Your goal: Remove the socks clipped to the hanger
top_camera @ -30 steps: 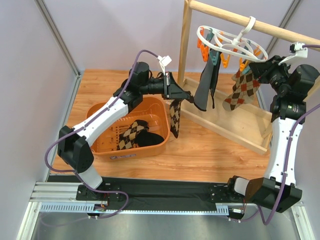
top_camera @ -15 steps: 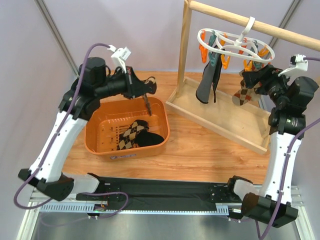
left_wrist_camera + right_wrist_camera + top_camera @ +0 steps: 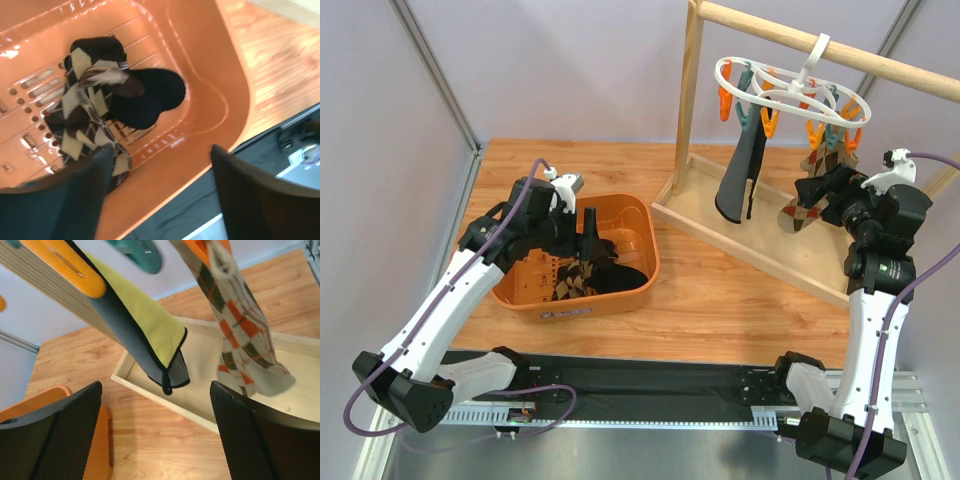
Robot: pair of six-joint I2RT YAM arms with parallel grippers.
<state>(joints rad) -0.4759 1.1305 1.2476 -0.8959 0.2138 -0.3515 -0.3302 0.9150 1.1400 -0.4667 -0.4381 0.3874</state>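
The white hanger (image 3: 785, 90) hangs by its hook from the wooden rail. A black-and-yellow sock (image 3: 740, 180) (image 3: 145, 322) and an argyle sock (image 3: 800, 213) (image 3: 235, 325) are still clipped to it. My right gripper (image 3: 823, 188) (image 3: 160, 435) is open just in front of and below these two socks, holding nothing. My left gripper (image 3: 588, 235) (image 3: 160, 200) stands open over the orange basket (image 3: 642, 235), empty. In the basket (image 3: 210, 90) lie argyle socks (image 3: 85, 105) and a black sock (image 3: 150, 97).
The wooden rail frame (image 3: 692, 110) stands at the back right on a shallow wooden base tray (image 3: 760, 240) (image 3: 200, 410). Orange clips (image 3: 65, 265) and teal clips (image 3: 140, 250) hang just above my right fingers. A black strip (image 3: 640, 380) runs along the near table edge.
My left arm carried an argyle sock from the frame to the basket, lowered and opened; the sock now lies in the basket. My right gripper opened and dropped lower, away from the clips.
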